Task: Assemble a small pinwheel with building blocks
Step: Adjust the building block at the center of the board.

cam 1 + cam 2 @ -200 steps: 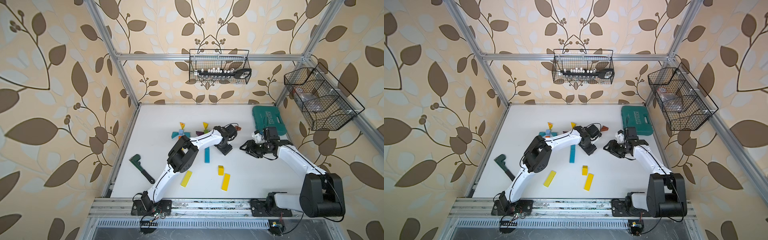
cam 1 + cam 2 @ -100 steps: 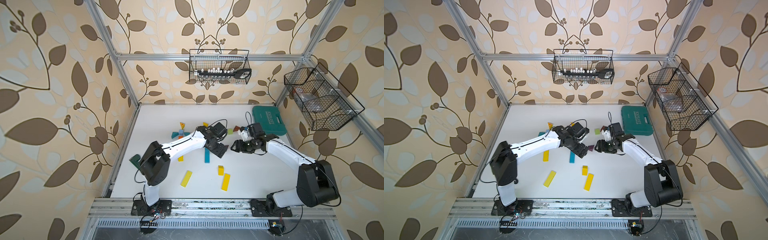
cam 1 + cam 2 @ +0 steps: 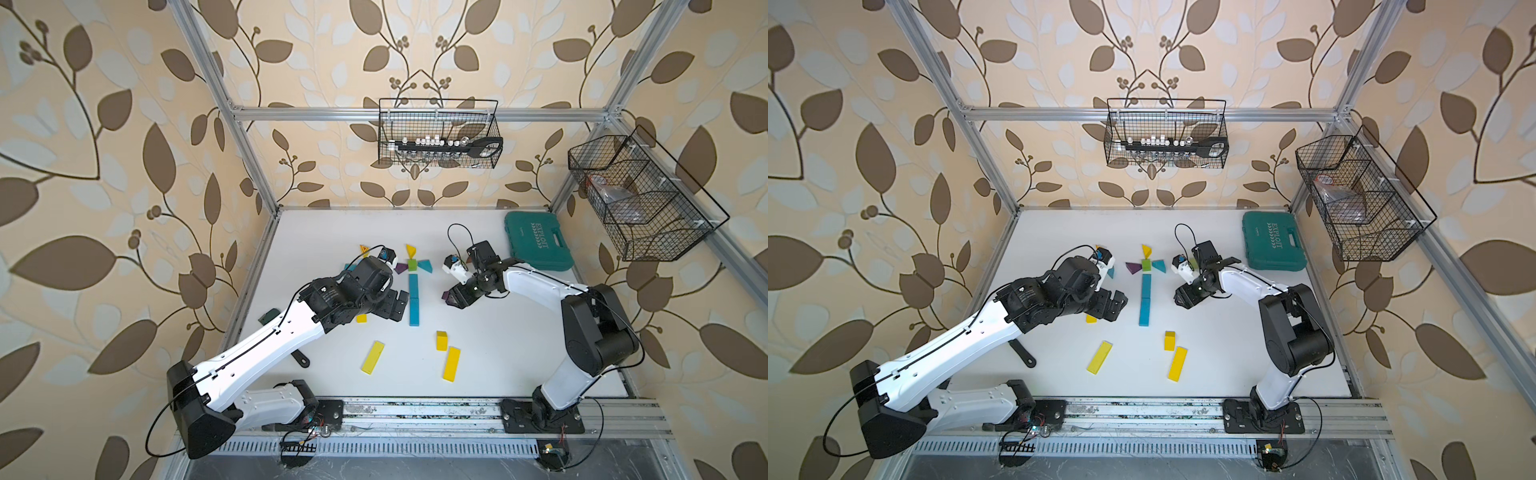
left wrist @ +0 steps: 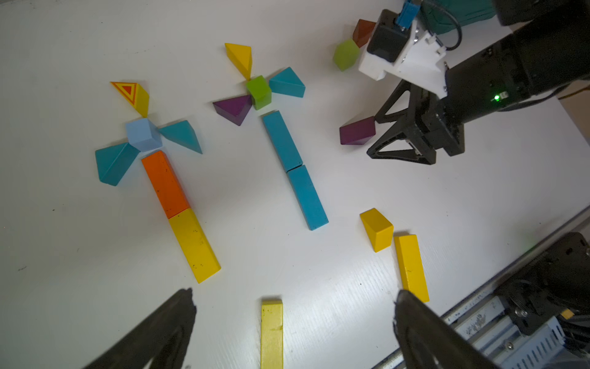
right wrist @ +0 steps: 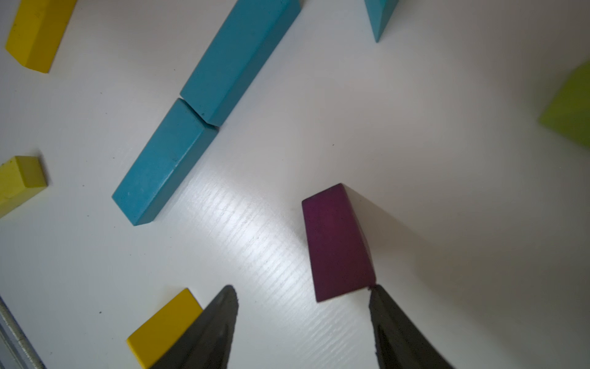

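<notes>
A pinwheel lies mid-table: green cube with a yellow wedge, a teal wedge and a purple wedge around it, above two blue bars end to end. A loose purple wedge lies flat to their right. My right gripper is open just to the right of it, one fingertip touching its corner, nothing between the jaws. My left gripper hangs wide open over a yellow bar, left of the blue bars in both top views.
A second pinwheel with a light-blue cube, an orange bar and a yellow bar lies further left. Another green cube and a brown wedge sit behind the right gripper. Loose yellow blocks lie in front. A teal case is back right.
My left gripper has opened wide and drawn back to the left, away from the loose purple wedge. The right gripper has moved left up to that wedge.
</notes>
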You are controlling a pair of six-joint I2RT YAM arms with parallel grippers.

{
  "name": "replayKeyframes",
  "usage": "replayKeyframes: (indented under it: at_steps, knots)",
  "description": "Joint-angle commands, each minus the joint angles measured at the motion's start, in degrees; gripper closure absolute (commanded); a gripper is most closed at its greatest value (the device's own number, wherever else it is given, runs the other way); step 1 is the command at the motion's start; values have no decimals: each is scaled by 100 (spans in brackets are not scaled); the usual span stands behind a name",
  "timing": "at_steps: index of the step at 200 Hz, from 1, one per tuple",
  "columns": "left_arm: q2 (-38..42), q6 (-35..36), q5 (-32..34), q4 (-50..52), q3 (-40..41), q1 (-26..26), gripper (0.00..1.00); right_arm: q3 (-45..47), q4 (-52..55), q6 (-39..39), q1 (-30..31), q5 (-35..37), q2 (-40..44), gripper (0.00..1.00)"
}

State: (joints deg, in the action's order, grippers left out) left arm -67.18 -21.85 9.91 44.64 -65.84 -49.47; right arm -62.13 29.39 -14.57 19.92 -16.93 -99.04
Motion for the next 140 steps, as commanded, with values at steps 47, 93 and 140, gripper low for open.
replayKeyframes:
  at_steps: [47,93,140]
  knots:
    - [-177,2,424,218,24,17,1,-568,213,-1054,35,-37,-742,35]
    - [-190,58,430,158,63,25,1,-712,357,-1102,64,-37,-859,49]
    - [-147,-3,438,144,46,26,1,-794,583,-476,116,-31,-882,74]
